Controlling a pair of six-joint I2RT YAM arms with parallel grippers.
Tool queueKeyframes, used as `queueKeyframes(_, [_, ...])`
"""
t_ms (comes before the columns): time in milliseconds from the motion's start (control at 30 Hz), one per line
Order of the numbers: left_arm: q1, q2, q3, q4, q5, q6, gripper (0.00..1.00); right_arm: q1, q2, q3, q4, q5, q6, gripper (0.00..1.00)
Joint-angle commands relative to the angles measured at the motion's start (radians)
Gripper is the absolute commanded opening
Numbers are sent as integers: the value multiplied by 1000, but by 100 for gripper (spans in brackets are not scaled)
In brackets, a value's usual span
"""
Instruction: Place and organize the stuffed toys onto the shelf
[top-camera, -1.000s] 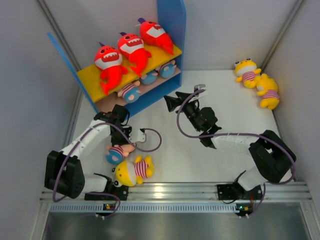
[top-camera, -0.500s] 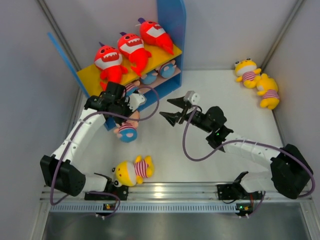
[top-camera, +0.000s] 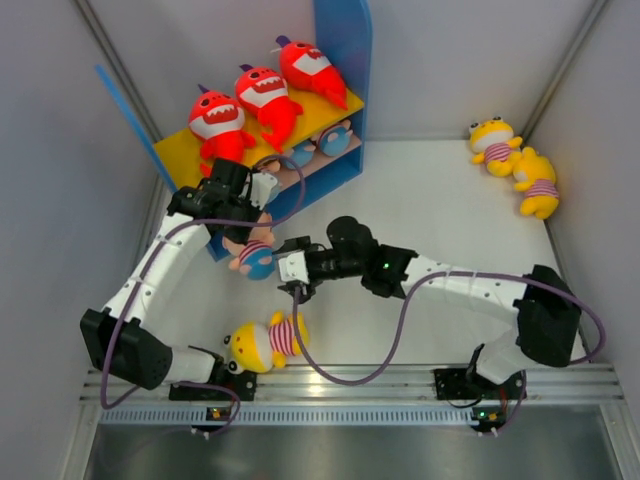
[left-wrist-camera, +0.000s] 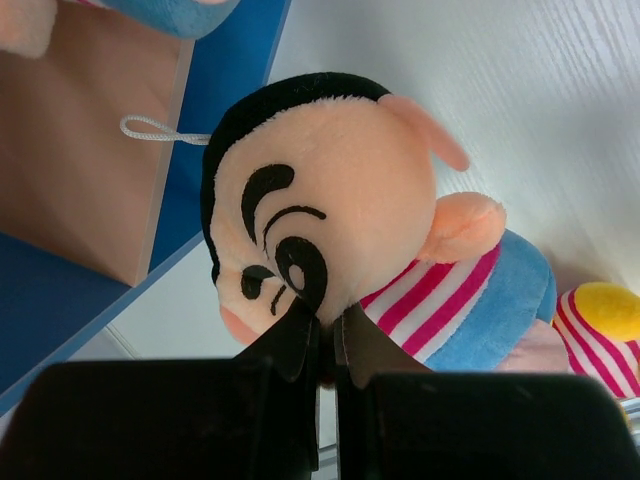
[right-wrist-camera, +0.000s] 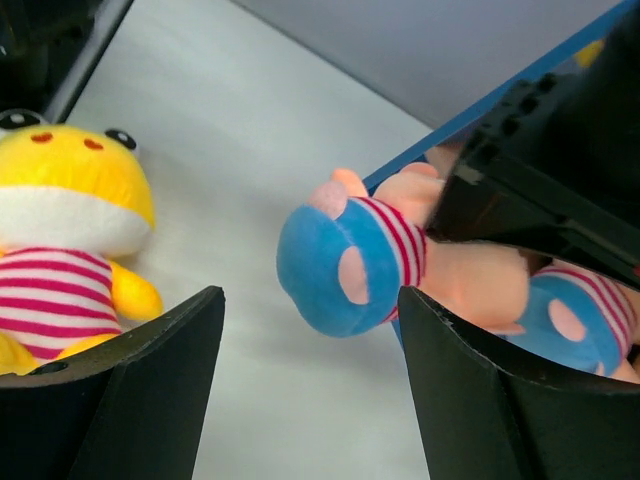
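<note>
Doll (right-wrist-camera: 345, 265) — right hand (right-wrist-camera: 310, 305) newly alongside

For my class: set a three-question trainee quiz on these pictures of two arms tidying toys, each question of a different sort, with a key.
1. Choose: how many sharks lie on the top board of the shelf? A two, B three, C four.
2. True or false: the right gripper is shut on a shark.
3. Fill in: the left gripper is shut on a ___-faced doll.
Key: 1 B. 2 False; its jaws stand open. 3 Pink.
</note>
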Motion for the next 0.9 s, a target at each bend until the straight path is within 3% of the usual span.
queueKeyframes(0, [-2, -39, 17, -23, 21, -47, 0, 40, 83, 92, -64, 36, -158, 71])
queueKeyframes(233, [-4, -75, 22, -23, 21, -47, 0, 40, 247, 236, -136, 62, -260, 71])
queueKeyframes(400, [-2, -108, 28, -35, 96, -48, 0, 32, 336, 282, -116, 128, -277, 69])
queueKeyframes(467, [-2, -117, 28, -49, 116, -48, 0, 31, 344, 278, -32, 159, -279, 61])
queueKeyframes(500, [-2, -126, 29, -57, 117, -48, 0, 31, 347, 263, -1, 180, -285, 52])
queueKeyframes(533, [-2, -131, 32, -60, 117, -47, 0, 29, 350, 256, 47, 188, -291, 36])
queueKeyframes(633, [-2, -155, 45, -67, 98, -33, 0, 22, 350, 261, 63, 187, -303, 15])
queueKeyframes(700, [-2, -173, 52, -67, 81, -12, 0, 23, 341, 282, 25, 181, -333, 8])
queueKeyframes(767, [-2, -186, 54, -69, 70, 2, 11, 25, 329, 295, -3, 178, -369, 0])
queueKeyframes(800, [-2, -201, 55, -70, 58, 11, 36, 26, 315, 317, -50, 181, -382, 0])
queueKeyframes(867, [-2, -223, 58, -69, 42, 21, 63, 31, 304, 347, -101, 173, -412, 0])
